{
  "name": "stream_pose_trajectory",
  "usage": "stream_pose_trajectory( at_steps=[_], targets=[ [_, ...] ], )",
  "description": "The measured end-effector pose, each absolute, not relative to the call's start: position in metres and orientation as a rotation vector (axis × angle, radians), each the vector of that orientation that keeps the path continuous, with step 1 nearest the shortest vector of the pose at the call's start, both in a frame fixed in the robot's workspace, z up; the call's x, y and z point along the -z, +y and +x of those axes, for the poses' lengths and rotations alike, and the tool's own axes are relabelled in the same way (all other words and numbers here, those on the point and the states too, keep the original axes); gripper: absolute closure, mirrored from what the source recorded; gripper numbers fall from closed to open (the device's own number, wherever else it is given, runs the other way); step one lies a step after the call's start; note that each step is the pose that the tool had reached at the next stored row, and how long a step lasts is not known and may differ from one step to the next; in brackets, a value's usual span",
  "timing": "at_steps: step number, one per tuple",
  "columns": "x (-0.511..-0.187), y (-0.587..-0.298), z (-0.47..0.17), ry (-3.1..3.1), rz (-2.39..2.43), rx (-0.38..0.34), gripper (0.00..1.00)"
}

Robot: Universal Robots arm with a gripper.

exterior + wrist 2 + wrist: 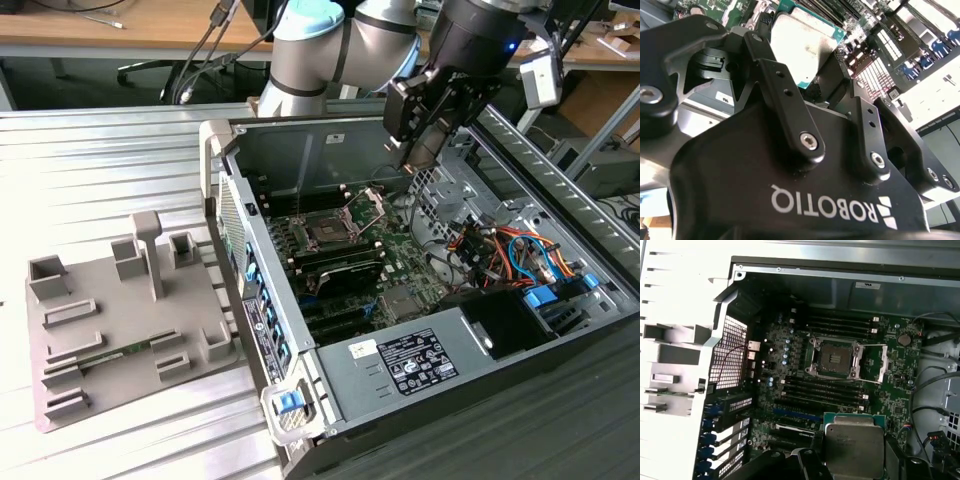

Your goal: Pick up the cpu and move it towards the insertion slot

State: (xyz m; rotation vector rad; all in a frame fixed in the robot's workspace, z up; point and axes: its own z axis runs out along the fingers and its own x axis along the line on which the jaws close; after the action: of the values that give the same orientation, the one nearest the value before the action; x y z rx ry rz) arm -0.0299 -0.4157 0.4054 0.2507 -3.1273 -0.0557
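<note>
Matte black pincer (812, 75) grips the flat, square, silvery cpu (854, 444) above the metal-framed insertion slot (835, 359).

Ribbed metal table (120, 170) carries computer case (400, 390), grey fixture plate (110, 320).

My arm (340, 45) is rounded silver-grey tube, with a pale blue cap on one joint and a black wrist section carrying a small blue light. My gripper (812, 92) is matte black: two flat angular finger links, each pinned with shiny silver screws, rising from a broad black body with white lettering across it.
</note>
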Motion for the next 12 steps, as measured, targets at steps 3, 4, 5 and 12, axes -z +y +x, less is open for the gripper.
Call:
stream_pose_trajectory(
  at_steps=[3, 4, 5, 12],
  targets=[
    [-0.4049, -0.4157, -0.0291, -3.127, 0.251, 0.056, 0.45],
    [-0.4048, -0.4157, -0.0289, -3.127, 0.251, 0.056, 0.45],
    [-0.4046, -0.4157, -0.0285, -3.127, 0.251, 0.056, 0.45],
    [-0.4035, -0.4157, -0.0264, -3.127, 0.251, 0.056, 0.45]
  ],
)
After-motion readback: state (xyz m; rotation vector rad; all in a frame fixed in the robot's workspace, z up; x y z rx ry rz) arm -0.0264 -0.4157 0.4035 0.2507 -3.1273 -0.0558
